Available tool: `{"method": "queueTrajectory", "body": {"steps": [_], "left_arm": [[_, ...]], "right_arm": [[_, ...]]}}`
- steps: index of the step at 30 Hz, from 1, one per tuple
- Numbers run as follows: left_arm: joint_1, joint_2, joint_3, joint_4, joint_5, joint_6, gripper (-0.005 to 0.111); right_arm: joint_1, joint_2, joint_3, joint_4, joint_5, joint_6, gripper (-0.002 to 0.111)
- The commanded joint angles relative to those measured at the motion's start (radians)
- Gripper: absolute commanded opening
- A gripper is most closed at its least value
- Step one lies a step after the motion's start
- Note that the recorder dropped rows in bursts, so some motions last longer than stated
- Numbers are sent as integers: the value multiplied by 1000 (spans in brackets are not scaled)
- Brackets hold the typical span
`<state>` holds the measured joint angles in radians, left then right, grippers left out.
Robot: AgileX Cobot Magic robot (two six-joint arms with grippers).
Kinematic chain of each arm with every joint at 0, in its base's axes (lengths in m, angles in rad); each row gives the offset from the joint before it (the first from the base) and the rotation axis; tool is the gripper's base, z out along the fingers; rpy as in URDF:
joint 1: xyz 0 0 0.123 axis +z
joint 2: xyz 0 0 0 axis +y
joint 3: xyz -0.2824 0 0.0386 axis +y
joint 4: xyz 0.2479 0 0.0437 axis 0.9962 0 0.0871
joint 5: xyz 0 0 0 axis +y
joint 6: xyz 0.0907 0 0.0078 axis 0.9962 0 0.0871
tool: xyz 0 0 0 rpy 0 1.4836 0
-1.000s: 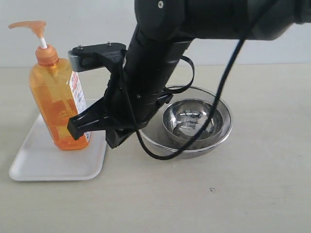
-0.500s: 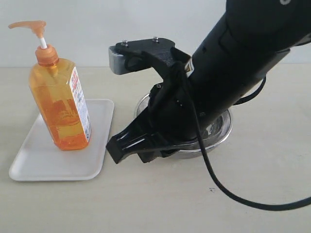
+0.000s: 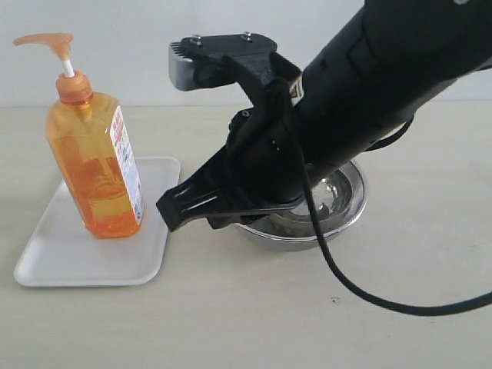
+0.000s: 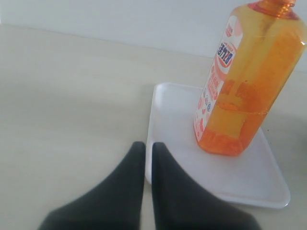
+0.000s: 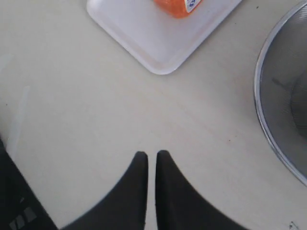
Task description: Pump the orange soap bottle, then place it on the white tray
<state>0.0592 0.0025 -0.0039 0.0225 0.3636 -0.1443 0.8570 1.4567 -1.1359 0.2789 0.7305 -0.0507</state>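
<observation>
The orange soap bottle (image 3: 92, 169) stands upright on the white tray (image 3: 77, 261) at the left, its pump head up and nothing touching it. My right gripper (image 3: 165, 217) hangs shut and empty beside the tray's right edge, clear of the bottle. In the right wrist view its tips (image 5: 151, 154) sit over bare table, short of the tray's corner (image 5: 148, 38). My left gripper (image 4: 145, 144) is shut and empty, close to a corner of the tray (image 4: 240, 177), with the bottle (image 4: 244, 86) beyond it. It does not show in the exterior view.
A round steel strainer (image 3: 350, 211) sits right of the tray, mostly covered by my right arm, and its rim (image 5: 283, 96) shows in the right wrist view. A black cable (image 3: 361, 296) loops down over the table.
My right arm swung right, away from the bottle it was beside, and has since shifted slightly back left and up. The bottle and tray have not moved.
</observation>
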Motion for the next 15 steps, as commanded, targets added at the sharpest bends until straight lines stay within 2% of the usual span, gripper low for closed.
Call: {"method": "queueTrajectory", "body": {"steps": [1,5,9,13,15], "left_arm": [[1,-2,4,2,0,4,5],[1,-2,4,2,0,4,5],[1,-2,4,2,0,4,5],[1,-2,4,2,0,4,5],[1,-2,4,2,0,4,5]], "right_arm": [[0,-91,96,-64,-144,-11,1],[-13,-244,308,-165,-400,-11,1],[-95,-401,536,-155,-643,-3,1],[-218,-551,696,-151,-689,38,1],[-319,-673,793,-151,-689,61,1]]}}
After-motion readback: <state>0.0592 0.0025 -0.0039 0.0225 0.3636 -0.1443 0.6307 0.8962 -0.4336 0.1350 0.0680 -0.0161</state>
